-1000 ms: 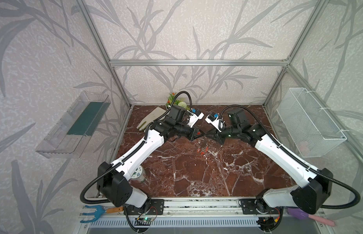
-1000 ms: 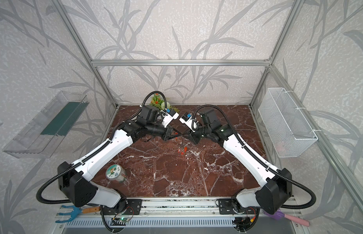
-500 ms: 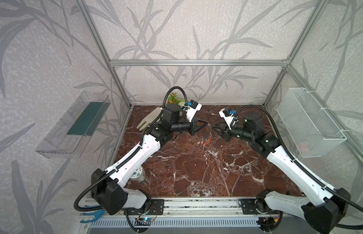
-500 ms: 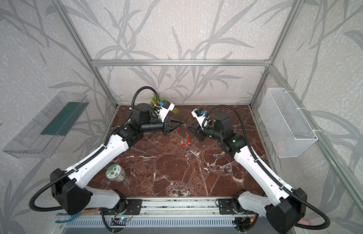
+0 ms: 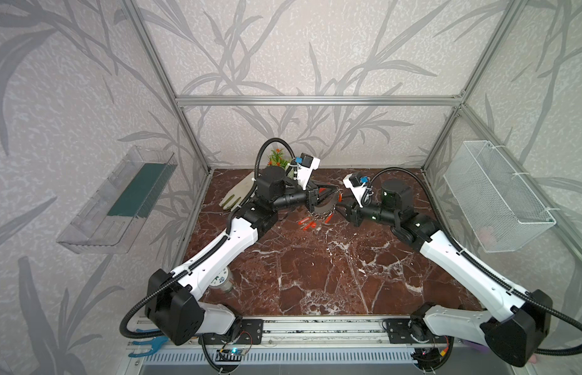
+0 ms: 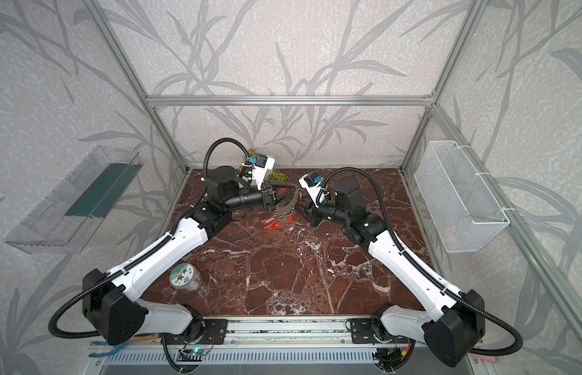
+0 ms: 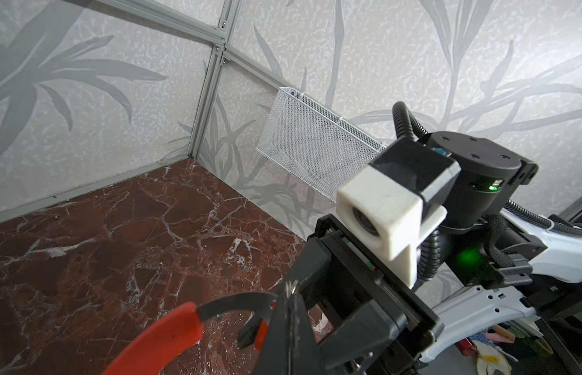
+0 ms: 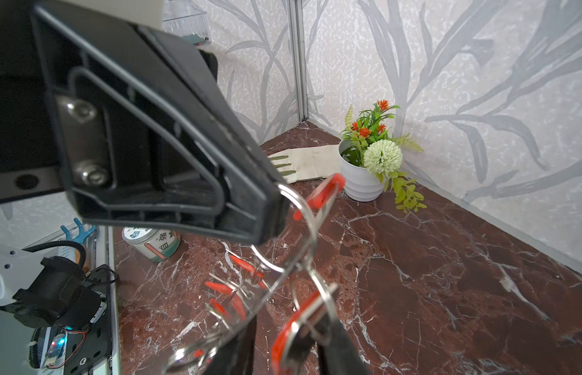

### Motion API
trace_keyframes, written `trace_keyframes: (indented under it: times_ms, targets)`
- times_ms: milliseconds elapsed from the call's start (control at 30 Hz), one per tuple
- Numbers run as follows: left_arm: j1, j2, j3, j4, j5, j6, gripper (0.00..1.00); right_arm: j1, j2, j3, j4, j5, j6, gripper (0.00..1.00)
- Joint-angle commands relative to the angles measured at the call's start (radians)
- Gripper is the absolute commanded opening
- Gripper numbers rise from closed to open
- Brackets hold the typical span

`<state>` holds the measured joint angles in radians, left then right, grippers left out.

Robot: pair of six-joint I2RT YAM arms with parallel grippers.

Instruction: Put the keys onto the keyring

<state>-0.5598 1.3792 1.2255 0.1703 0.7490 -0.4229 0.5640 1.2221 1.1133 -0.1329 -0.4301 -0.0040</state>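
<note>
Red-brown marble counter (image 5: pixel 315 266) veined white; grey leaf-print walls (image 5: pixel 315 48); red-orange tags on the keys (image 5: pixel 307 223); red sleeve on the keyring (image 7: pixel 166 331).

top views high above, wrist views close, facing each other

Red-brown marble surface (image 5: pixel 315 276) under a pale glove (image 5: pixel 237 194), potted plant (image 8: pixel 359 177) and lidded tin (image 6: pixel 184 280), with red-tagged keys (image 5: pixel 307 223) hanging from the keyring above.

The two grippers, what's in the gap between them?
The large thin grey metal keyring with a red sleeve, held by the left gripper and reaching the right gripper; both top views show it.
</note>
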Motion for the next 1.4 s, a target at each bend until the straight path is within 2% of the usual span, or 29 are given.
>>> trace_keyframes:
  times_ms: [0, 300, 600, 733, 933, 1067, 1367]
  targets:
    - [0.002, -0.033, -0.005, 0.061, -0.015, -0.006, 0.00, 0.010, -0.036, 0.011, 0.028, 0.045, 0.009, 0.33]
    - [0.003, -0.050, -0.004, -0.027, -0.058, 0.053, 0.00, -0.002, -0.086, -0.026, 0.052, 0.100, 0.037, 0.34]
    - [0.003, -0.063, -0.002, -0.067, -0.088, 0.087, 0.00, 0.001, -0.138, -0.075, 0.129, 0.033, 0.074, 0.34]
    - [0.002, -0.060, 0.001, -0.072, -0.083, 0.085, 0.00, 0.014, -0.119, -0.058, 0.121, 0.004, 0.074, 0.34]
    - [0.001, -0.065, 0.002, -0.074, -0.075, 0.080, 0.00, 0.023, -0.079, -0.032, 0.104, 0.026, 0.064, 0.33]
    - [0.000, -0.072, -0.007, -0.061, -0.083, 0.072, 0.00, 0.028, -0.057, -0.019, 0.101, -0.016, 0.069, 0.30]
    - [0.001, -0.072, -0.023, 0.001, -0.095, 0.034, 0.00, 0.095, -0.030, 0.008, 0.092, -0.039, 0.052, 0.30]
